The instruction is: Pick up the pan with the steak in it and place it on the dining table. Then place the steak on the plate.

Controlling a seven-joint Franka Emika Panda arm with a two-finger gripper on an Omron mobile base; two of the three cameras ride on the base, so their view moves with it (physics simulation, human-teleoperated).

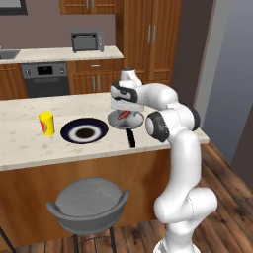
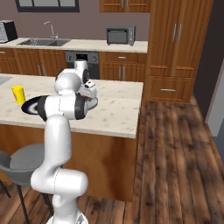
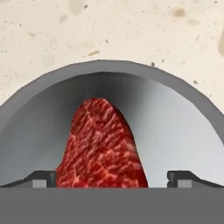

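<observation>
A raw red steak [image 3: 103,146] fills the foreground of the hand view, lying in the small grey frying pan [image 3: 175,127], with the robot's jaws [image 3: 112,178] spread wide to either side of the meat and not yet touching it. The pan [image 1: 126,119] sits on the beige speckled tabletop of the dining table [image 1: 29,143], its straight black handle pointing toward the near edge, and just beside it to the left lies the dark-rimmed plate [image 1: 84,131], bare of food. By the look of things, the first half of the job is done: pan and steak are on the dining table. What remains is the transfer, and it appears to be at the grasping stage, the white arm bent low over the pan with its hand directly above the meat. The steak must be pinched, lifted clear of the pan's rim and carried the short way across to the plate. A yellow can [image 1: 46,123] stands farther left on the tabletop, and a grey round stool [image 1: 89,201] waits below the near edge.
</observation>
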